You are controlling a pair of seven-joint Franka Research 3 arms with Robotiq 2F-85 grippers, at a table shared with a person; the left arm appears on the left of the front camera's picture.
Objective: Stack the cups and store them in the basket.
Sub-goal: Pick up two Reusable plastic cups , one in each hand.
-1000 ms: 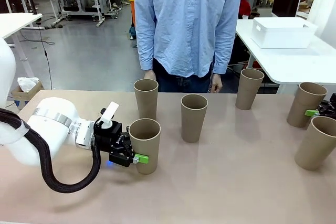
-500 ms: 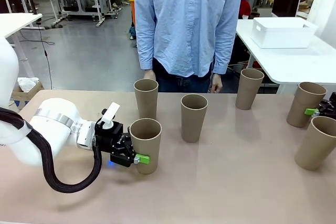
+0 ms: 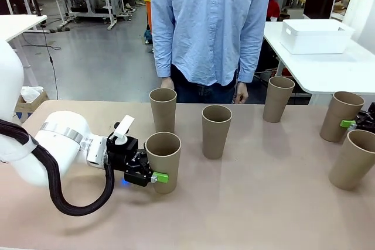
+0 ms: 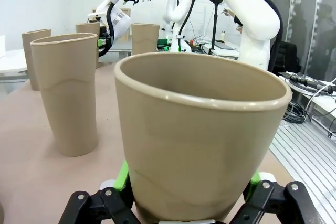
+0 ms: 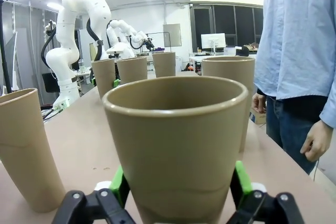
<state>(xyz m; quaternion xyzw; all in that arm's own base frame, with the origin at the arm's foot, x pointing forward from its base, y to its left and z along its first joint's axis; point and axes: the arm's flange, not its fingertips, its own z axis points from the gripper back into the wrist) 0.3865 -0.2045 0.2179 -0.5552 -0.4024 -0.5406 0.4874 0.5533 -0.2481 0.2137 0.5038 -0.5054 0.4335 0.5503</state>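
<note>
left gripper (image 3: pixel 157 173) and its cup edged a little to the right

compared with a second ago, the left gripper and the front-left cup (image 3: pixel 163 159) it holds sit slightly nearer the middle of the tan surface (image 3: pixel 252 209). the other cups stand where they were. the gripper reaches in sideways and low, its jaws narrowed onto the lower part of the cup, with one green pad (image 3: pixel 160 177) on the near side. in the left wrist view the cup stands upright between the two pads, pressed by both, with its open rim on top.

just behind it stands the back-left cup (image 3: pixel 163 109). the middle cup (image 3: pixel 216 131) stands apart to its right. a fourth cup (image 3: pixel 278 99) stands near the far edge, beside the person's hand (image 3: pixel 240 93).

at the right edge, the right gripper (image 3: pixel 356 123) clasps the far-right cup (image 3: pixel 341 115). in the right wrist view green pads lie against both sides of that cup, low down. the near-right cup (image 3: pixel 354 159) stands just in front of it, unheld.

all six cups are upright, each standing alone. the white basket (image 3: pixel 313 42) sits on a separate white table at the back right, well apart from both grippers.
</note>
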